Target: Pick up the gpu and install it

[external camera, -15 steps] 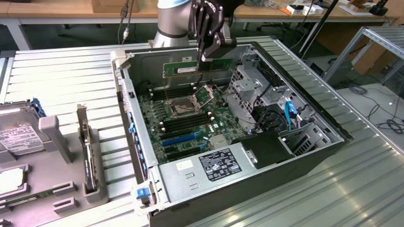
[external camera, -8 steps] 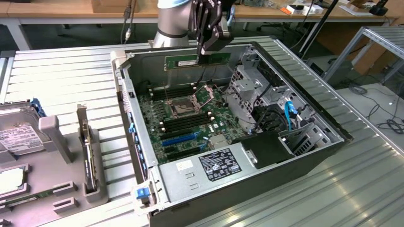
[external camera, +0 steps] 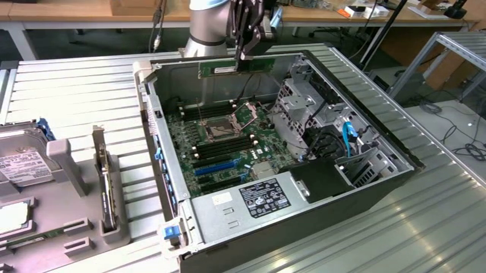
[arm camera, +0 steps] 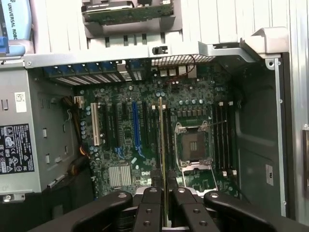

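Two fingers [arm camera: 149, 208] of the gripper [external camera: 243, 58] pinch the top edge of the memory module [external camera: 226, 69]. The memory module hangs above the open computer case [external camera: 152, 114] and touches nothing else. Its long axis runs across the exterior view (close to level). In the wrist view it shows edge-on as a thin line, running the same way as the black memory slots [arm camera: 223, 140] on the motherboard [arm camera: 120, 121] and lined up just beside the processor socket [arm camera: 193, 145]. By my reading, the slots lie straight below it, well apart.
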You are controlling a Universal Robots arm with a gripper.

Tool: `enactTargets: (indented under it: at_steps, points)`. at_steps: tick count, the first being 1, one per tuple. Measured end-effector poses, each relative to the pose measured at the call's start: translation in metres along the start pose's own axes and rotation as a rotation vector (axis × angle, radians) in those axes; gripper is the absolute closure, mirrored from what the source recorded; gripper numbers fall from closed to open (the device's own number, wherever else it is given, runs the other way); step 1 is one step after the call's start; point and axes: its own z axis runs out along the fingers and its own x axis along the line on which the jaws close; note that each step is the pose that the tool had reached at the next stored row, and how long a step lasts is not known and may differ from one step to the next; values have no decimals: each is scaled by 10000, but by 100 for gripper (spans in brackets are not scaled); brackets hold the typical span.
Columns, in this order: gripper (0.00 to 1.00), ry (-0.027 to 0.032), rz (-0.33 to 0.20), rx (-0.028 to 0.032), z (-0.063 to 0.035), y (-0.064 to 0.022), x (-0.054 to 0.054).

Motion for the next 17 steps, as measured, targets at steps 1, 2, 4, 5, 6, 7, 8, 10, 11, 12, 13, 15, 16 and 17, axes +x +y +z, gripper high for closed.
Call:
enactTargets:
  at_steps: [1, 2, 4, 5, 6, 7, 8, 10, 11, 12, 13, 15, 16, 17]
  points:
    - [86, -1, 0, 1, 6, -2, -5]
    - [86, -1, 1, 1, 12, -5, -9]
    - [86, -2, 2, 1, 42, -11, -15]
    - [86, -1, 3, 1, 53, -13, -16]
    - [86, 1, 2, 0, 69, -16, -17]
    - [86, 0, 1, 0, 81, -18, -17]
    - [86, 0, 2, 1, 93, -19, -17]
    - [86, -2, 2, 1, 138, -22, -16]
    - [86, -2, 1, 1, 176, -24, -16]
    - [86, -2, 2, 1, 207, -25, -16]
    - [86, -1, 1, 1, 238, -26, -16]
    - [86, -1, 1, 1, 289, -28, -16]
    - [86, 0, 0, 0, 315, -29, -20]
    - [86, -1, 2, 0, 326, -28, -30]
